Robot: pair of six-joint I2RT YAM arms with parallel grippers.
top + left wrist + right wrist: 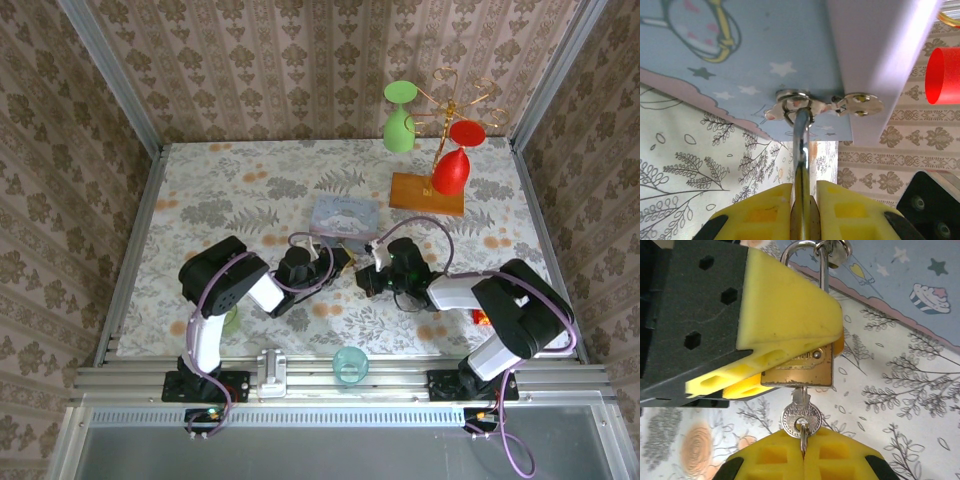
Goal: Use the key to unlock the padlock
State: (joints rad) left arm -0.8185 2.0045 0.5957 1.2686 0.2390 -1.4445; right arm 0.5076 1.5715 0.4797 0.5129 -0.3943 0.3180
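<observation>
Two pincers meet at mid-counter (220,190), just in front of the pale blue tin box (345,213).

Item 1, padlock (802,367): brass body, clamped between the yellow pads of the left pincer (804,197). Its long axis runs from the body towards the tin. The steel shackle (801,132) points up and passes through the ring of the hasp (795,102) on the tin's edge.

Item 2, key (801,417): silver. The blade is seated in the keyway on the padlock's underside, and the round bow points away from the tin, in line with the padlock's axis. The right pincer (802,455) is pressed together on the bow's lower edge and its small ring.

By view: the overhead camera gives the layout, but the two pincer heads cover padlock and key. The left wrist view shows the shackle and hasp, with the padlock body sunk between the pads. The right wrist view shows body, keyway and key.

Hard to make out: the stamped lettering on the body, half under the left pad. The key's blade is hidden inside the lock.
</observation>
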